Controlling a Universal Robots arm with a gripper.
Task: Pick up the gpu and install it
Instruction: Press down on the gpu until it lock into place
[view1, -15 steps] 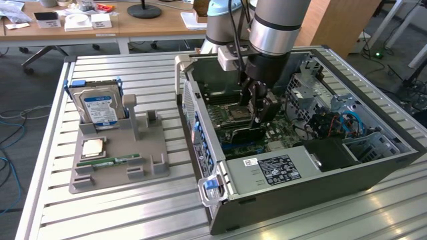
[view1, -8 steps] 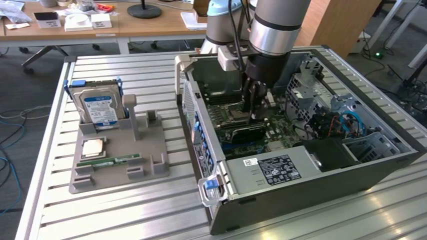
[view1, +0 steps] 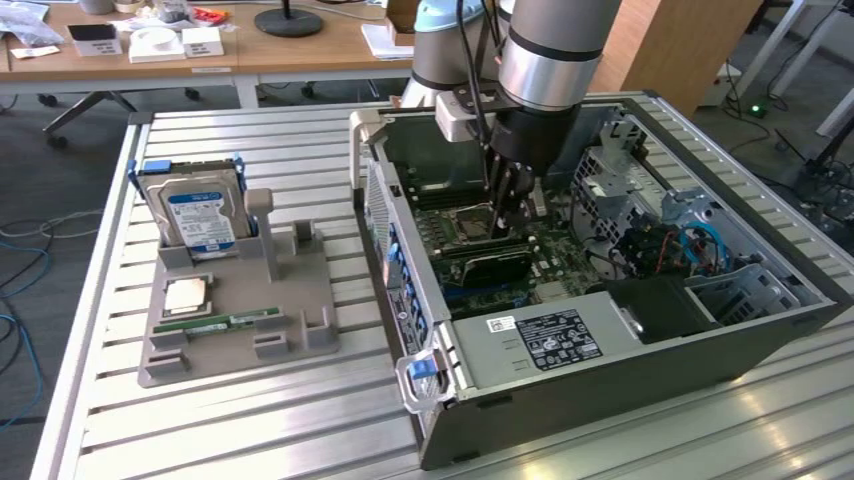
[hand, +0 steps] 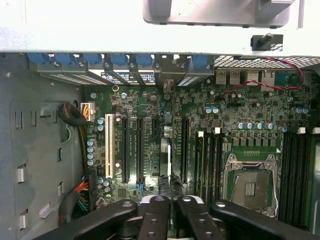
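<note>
Inside the open computer case (view1: 601, 400), over the motherboard (hand: 150, 107): one gpu (view1: 487, 264), a dark thin card standing on edge, low among the expansion slots.
- Long axis: lies along the black slots (hand: 125, 150), running toward the case wall that carries the row of blue tabs (hand: 120, 60). In the exterior view it runs roughly from that view's left to its right.
- In the wrist view the gpu (hand: 169, 155) is seen edge-on, as a narrow pale strip. Which end carries the bracket cannot be told.

Gripper (view1: 511, 215): reaches straight down from the arm into the case. Its black fingers (hand: 162, 186) are closing at the card's upper edge.

Neighbouring board features:
- a white slot (hand: 109, 152) beside the black ones
- an unfilled processor socket (hand: 249, 186) to the far side of the card

Power supply label (view1: 547, 340): white and black, with dense print too small to read.

On the slatted metal worktop (view1: 240, 420), at the exterior view's left and well apart from the case: a grey holder (view1: 300, 300). It carries:
- an upright hard drive (view1: 200, 215) with a blue-white label, text not legible
- a processor chip (view1: 184, 295) lying flat
- a green memory stick (view1: 220, 323) lying flat
</note>
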